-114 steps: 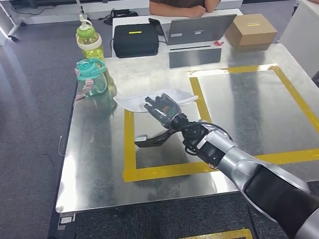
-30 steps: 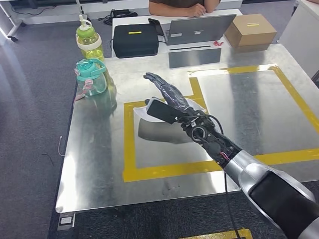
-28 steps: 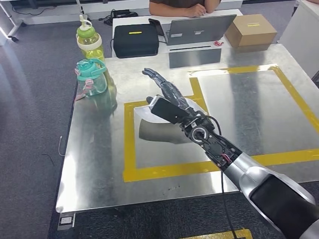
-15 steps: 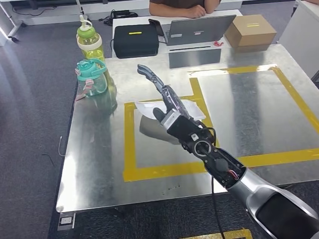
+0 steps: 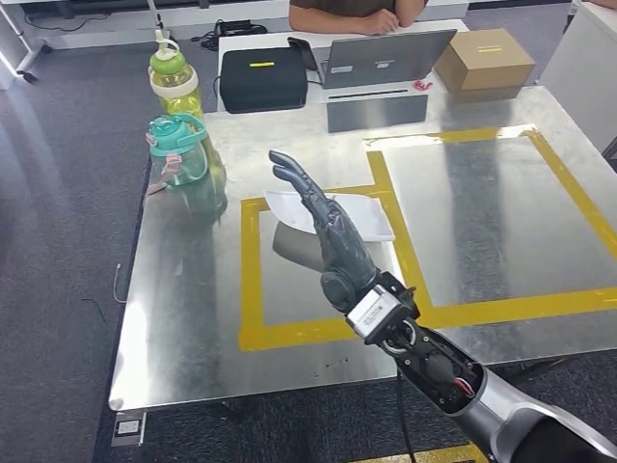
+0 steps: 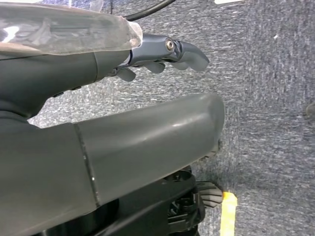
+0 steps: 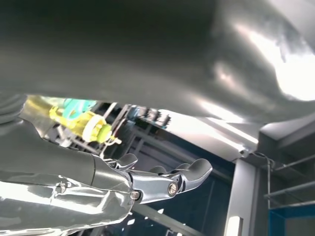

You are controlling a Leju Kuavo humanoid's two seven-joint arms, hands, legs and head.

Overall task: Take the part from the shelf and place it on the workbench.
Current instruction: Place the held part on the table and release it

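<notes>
The right hand (image 5: 331,231) has let go of the part (image 5: 342,214) and pulled back above it, fingers straight and empty. The white part now lies flat on the workbench (image 5: 182,318), inside the yellow tape (image 5: 250,270). The left hand (image 6: 111,142) holds nothing, fingers apart. Two bottles (image 5: 178,149) stand near the bench's left corner; a laptop (image 5: 386,53) and box (image 5: 486,58) sit behind.

A robotics test room in an office, most likely. A metal worktop (image 5: 182,318) marked with squares of yellow tape (image 5: 251,280) stands on grey carpet (image 5: 58,241). Beyond its far edge, a person (image 5: 349,12) sits at a white desk (image 5: 232,43) with a laptop (image 5: 386,56), a black case (image 5: 262,77) and a cardboard box (image 5: 486,60).
</notes>
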